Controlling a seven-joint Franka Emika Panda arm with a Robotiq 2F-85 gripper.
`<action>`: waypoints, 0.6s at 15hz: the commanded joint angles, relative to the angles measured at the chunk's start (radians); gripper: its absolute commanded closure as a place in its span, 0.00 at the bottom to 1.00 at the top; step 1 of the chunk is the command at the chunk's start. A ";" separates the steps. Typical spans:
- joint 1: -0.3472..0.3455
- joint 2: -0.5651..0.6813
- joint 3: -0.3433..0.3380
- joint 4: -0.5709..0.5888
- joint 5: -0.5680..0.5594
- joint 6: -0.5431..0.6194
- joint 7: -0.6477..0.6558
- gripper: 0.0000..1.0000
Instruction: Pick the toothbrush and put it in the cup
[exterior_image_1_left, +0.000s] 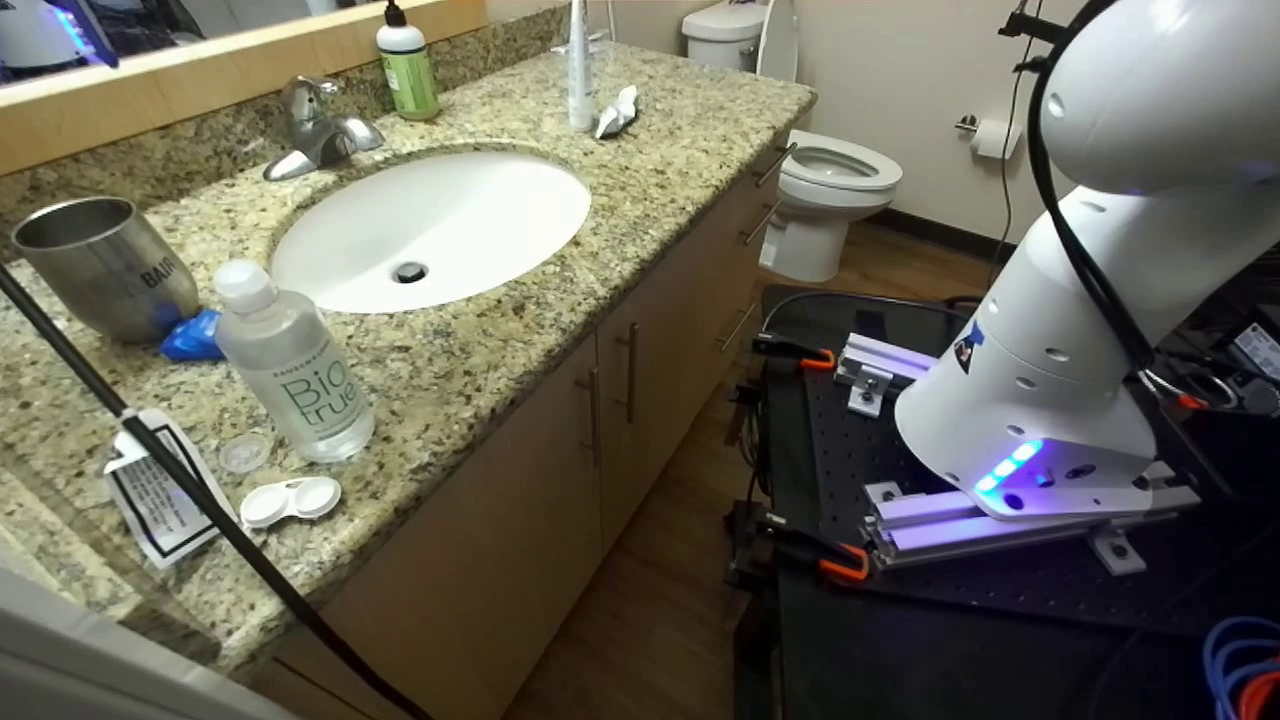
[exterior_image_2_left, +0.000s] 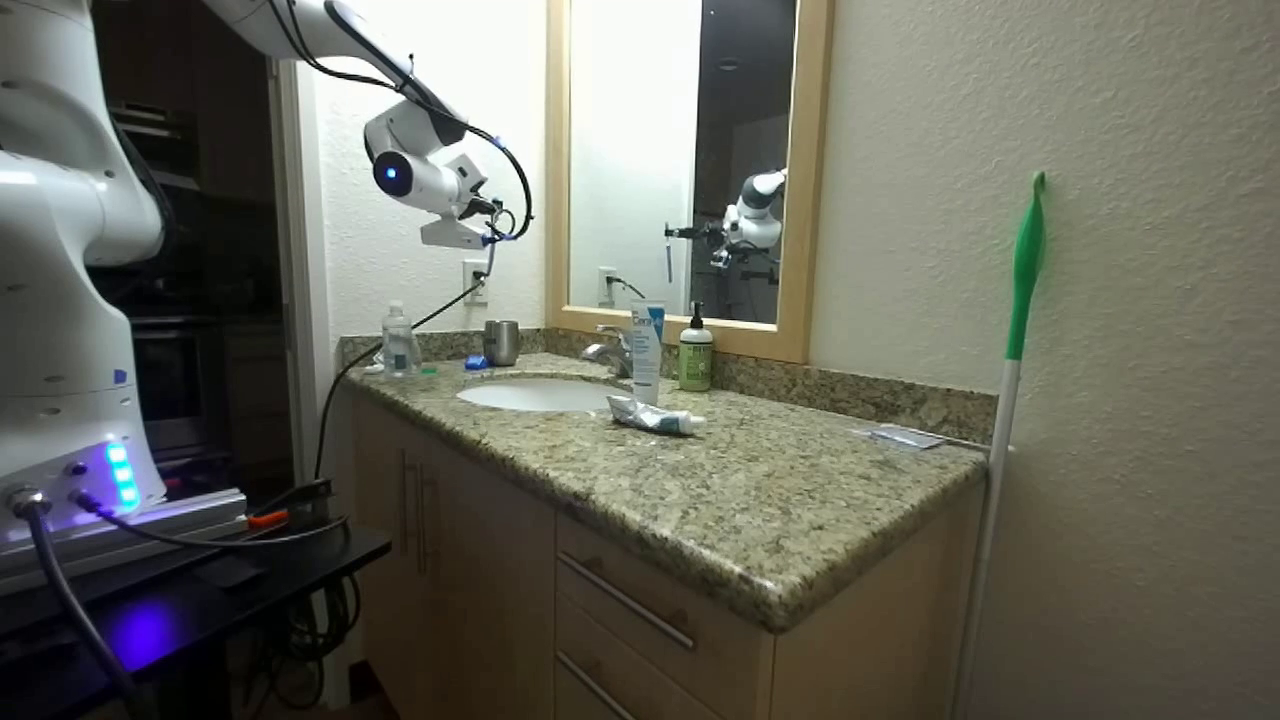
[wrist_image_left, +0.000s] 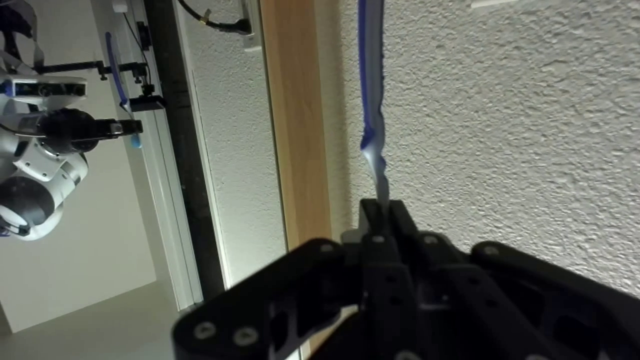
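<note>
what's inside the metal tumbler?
Part of the upper inner wall of the metal tumbler shows in an exterior view; nothing sticks up past the rim. Its near side hides the bottom, so contents there can't be told. The toothbrush is in the gripper.

Bumpy pale wall (exterior_image_2_left: 1150, 300) w/ wood-edged mirror (exterior_image_2_left: 635, 150). Speckly worktop (exterior_image_2_left: 800, 490) w/ white sink (exterior_image_1_left: 500, 220), brown cupbds (exterior_image_1_left: 480, 560) below. Brown floor (exterior_image_1_left: 630, 610) & white toilet (exterior_image_1_left: 830, 205).

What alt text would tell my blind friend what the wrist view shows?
A black claw grips a blue-and-white toothbrush that runs up past the picture's top edge, with a pale textured wall behind. At left, a wood-framed mirror reflects the robot arm.
</note>
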 joint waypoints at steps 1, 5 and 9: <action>-0.032 -0.052 -0.009 -0.039 0.000 -0.081 0.000 0.99; -0.070 -0.083 0.033 -0.067 -0.001 -0.226 -0.002 0.99; -0.051 -0.053 0.029 -0.039 -0.001 -0.193 -0.001 0.94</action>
